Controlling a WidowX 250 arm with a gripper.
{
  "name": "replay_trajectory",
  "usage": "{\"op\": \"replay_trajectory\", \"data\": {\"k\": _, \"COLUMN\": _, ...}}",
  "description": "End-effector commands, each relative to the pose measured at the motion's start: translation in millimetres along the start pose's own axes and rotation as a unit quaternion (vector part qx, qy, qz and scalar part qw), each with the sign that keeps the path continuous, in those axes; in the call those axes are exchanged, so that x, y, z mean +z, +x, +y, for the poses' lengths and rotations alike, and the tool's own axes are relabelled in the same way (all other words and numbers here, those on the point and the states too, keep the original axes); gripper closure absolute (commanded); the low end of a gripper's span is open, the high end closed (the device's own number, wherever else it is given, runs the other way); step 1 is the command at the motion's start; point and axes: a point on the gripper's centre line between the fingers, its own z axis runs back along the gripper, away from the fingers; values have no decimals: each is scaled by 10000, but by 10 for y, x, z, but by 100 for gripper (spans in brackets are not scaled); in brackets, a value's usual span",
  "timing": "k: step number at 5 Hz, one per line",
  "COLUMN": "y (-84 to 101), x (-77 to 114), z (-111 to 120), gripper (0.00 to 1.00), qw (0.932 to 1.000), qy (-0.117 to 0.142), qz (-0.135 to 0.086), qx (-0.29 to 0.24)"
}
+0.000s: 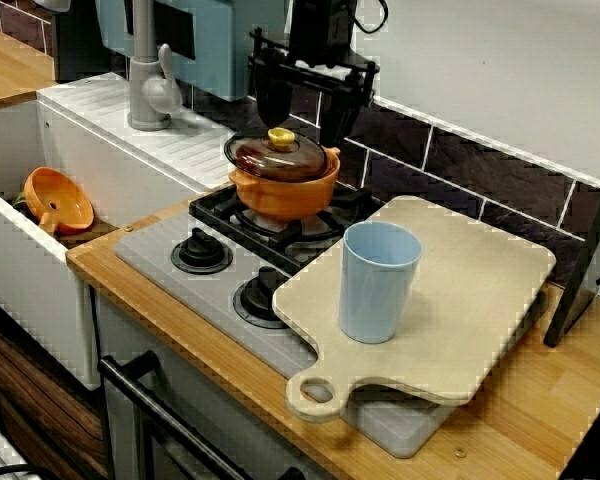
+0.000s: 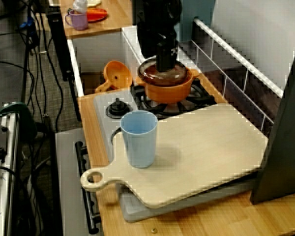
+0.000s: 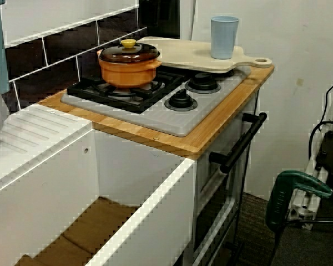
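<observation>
Hovering: claw (image 1: 303, 125) spread, empty, just above lid (image 1: 280, 160) of pot (image 1: 285, 198); knob (image 1: 280, 137) below its fingers. Approach step, I judge. Gripping knob needs descent, then closing.

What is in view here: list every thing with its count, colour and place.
pot: 1, orange, on the hob's back burner
lid: 1, brown glass with yellow knob, on the pot
cup: 1, light blue, upright on the board
board: 1, beige, lying over one side of the hob
hob: 1, grey with black grates, set in the counter
dials: 2, black, front of the hob
funnel: 1, orange, in the sink
sink: 1, white, beside the hob
tap: 1, grey, behind the sink
counter: 1, wood, around the hob
mug: 1, purple, on a wood top beyond the sink
drill: 1, green, low down past the counter's end
gripper: 1, black, open, just above the lid
</observation>
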Motion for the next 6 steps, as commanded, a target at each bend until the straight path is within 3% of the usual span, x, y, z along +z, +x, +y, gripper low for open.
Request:
{"op": "replay_trajectory", "data": {"k": 1, "y": -276, "x": 348, "z": -91, "gripper": 0, "qw": 9990, "qy": -222, "qz": -370, "qx": -144}}
{"op": "replay_trajectory", "data": {"k": 4, "y": -768, "x": 442, "z": -348, "gripper": 0, "qw": 9969, "qy": -284, "qz": -510, "qx": -529}}
{"op": "replay_trajectory", "data": {"k": 6, "y": -991, "x": 483, "z": -429, "gripper": 0, "qw": 9956, "qy": -333, "qz": -541, "qx": -682}}
